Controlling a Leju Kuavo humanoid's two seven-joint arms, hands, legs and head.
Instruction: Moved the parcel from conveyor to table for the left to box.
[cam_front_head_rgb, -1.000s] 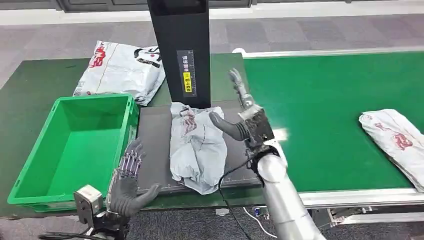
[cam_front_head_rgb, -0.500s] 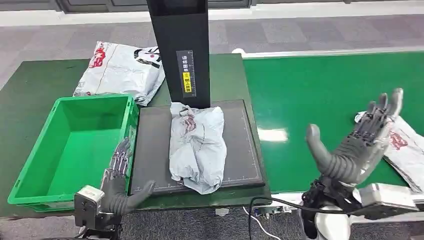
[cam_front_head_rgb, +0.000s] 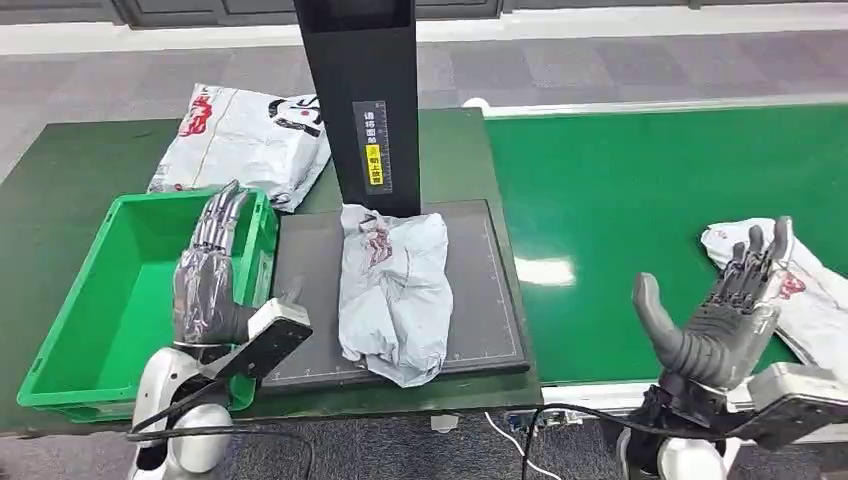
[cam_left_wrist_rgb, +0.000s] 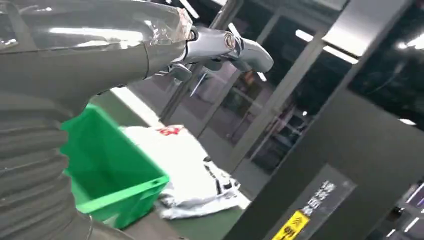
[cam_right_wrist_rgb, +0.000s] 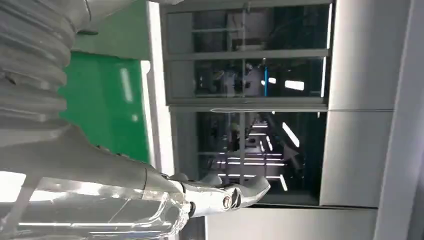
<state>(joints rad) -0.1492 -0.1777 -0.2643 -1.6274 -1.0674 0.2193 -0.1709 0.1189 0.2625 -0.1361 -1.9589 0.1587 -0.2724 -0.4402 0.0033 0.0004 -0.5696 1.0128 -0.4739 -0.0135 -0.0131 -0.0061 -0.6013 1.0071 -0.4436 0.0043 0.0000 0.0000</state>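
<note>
Dark scale pad (cam_front_head_rgb: 480, 300) bears the grey parcel (cam_front_head_rgb: 393, 290): soft, light, probably slippery; best gathered mid-body; left hand (cam_front_head_rgb: 207, 280) and right hand (cam_front_head_rgb: 725, 315) both spread, empty.

Second parcel (cam_front_head_rgb: 800, 290) partly behind right hand (cam_front_head_rgb: 725, 315); cut by edge

Dark green table (cam_front_head_rgb: 70, 170) fills my left and centre frame. On it: green bin (cam_front_head_rgb: 130, 300) lower left, white parcel (cam_front_head_rgb: 245, 140) upper left, black mat (cam_front_head_rgb: 480, 290) centre carrying a grey parcel (cam_front_head_rgb: 395, 290). Bright green conveyor (cam_front_head_rgb: 640, 190) at right bears another white parcel (cam_front_head_rgb: 800, 290).
</note>
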